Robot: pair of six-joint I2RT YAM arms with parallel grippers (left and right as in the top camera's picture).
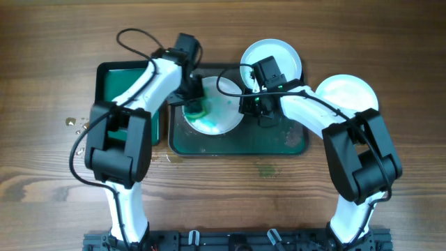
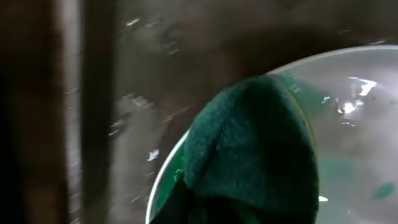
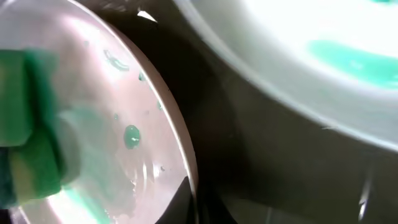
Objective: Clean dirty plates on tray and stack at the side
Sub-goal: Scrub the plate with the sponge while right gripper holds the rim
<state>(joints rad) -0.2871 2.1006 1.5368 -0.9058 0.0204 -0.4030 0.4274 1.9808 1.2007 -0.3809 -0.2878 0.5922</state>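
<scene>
3 plates in view. Smeared plate (image 1: 226, 113) lies in the left half of the big tray (image 1: 279, 141), with teal-green film over much of its face. Left arm (image 1: 150, 78) comes in over the small tray (image 1: 111, 80). Left jaws are at the plate's left edge, gripping a green sponge (image 1: 200, 109). Left wrist cam: sponge (image 2: 249, 149) hangs over the plate rim onto the wet face, and the jaw tips are hidden behind it. Right arm (image 1: 306, 108) ends at the same plate's right edge. Right jaws: closed. Right wrist cam shows that plate (image 3: 124, 93) w/ teal drops, the sponge at far left and dark tray floor (image 3: 249, 162) beside it. Rear plate (image 1: 272, 56) sits across the tray's far rim, partly off the tray; right wrist cam shows a teal smear on its face. Can't tell if it's tilted. Side plate (image 1: 345, 90) is on the worktop (image 1: 42, 42) just right of the tray, off it. Its face looks plain white from overhead and the right arm partly covers it. Tray floor has pale streaks near the right end. Green smudge (image 1: 265, 167) on worktop in front of tray. A few small specks (image 1: 73, 123) lie left of the small tray.
</scene>
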